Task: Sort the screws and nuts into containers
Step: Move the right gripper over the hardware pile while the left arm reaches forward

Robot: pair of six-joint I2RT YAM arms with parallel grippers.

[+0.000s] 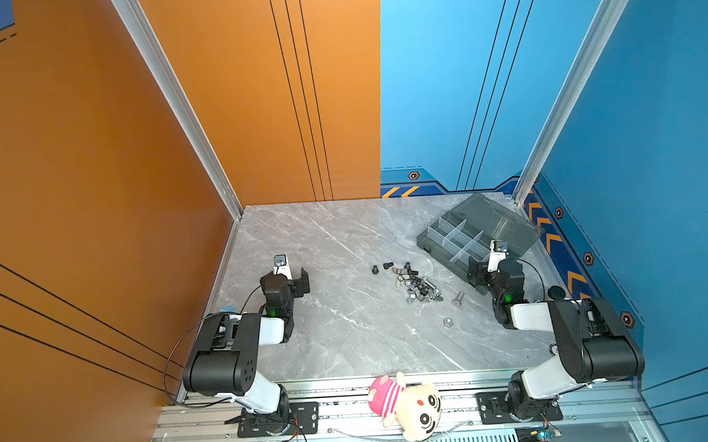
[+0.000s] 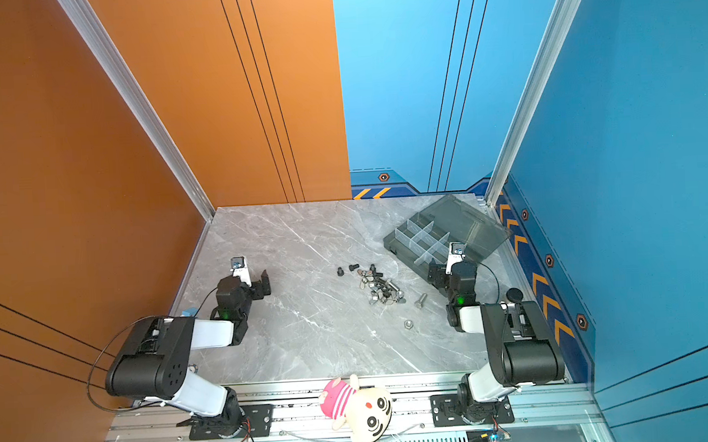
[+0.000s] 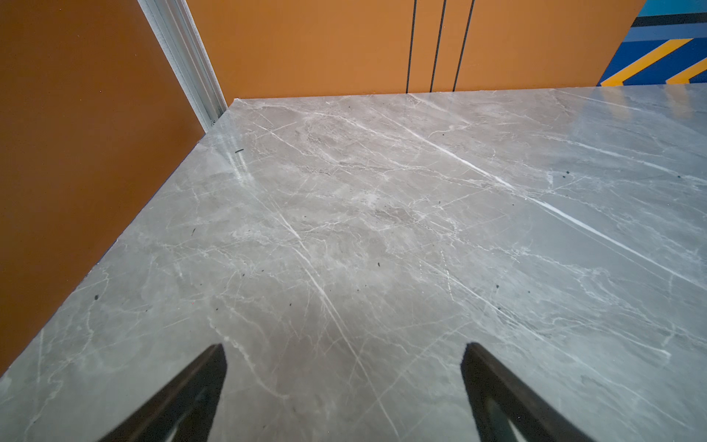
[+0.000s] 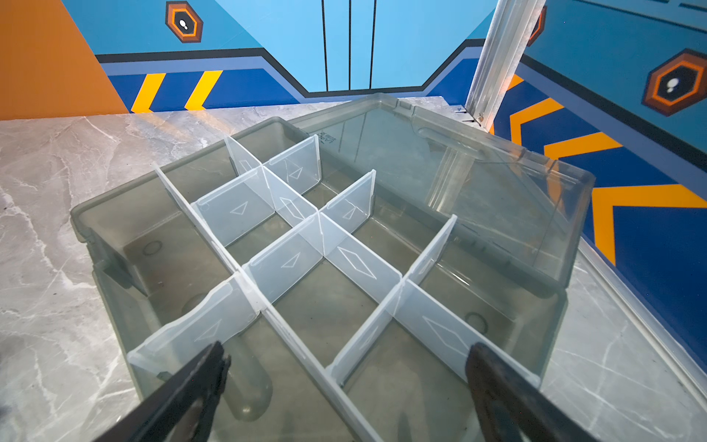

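Mixed screws and nuts lie in a loose pile (image 1: 414,284) (image 2: 383,289) mid-table in both top views. Two black screws (image 1: 381,267) sit just left of the pile. A larger silver screw (image 1: 458,298) and a single nut (image 1: 448,322) lie to its right. The containers are the compartments of a smoky-grey organizer box (image 1: 432,238) (image 4: 114,214) with its lid (image 4: 478,183) laid back; the compartments in the right wrist view look empty. My right gripper (image 1: 475,274) (image 4: 347,345) is open above the box's near compartments. My left gripper (image 1: 302,281) (image 3: 345,345) is open over bare marble, left of the pile.
A grey marble table (image 1: 330,348) is walled in orange on the left and blue on the right. A black-capped jar (image 1: 555,292) stands by the right wall behind my right arm. A plush toy (image 1: 408,406) lies on the front rail.
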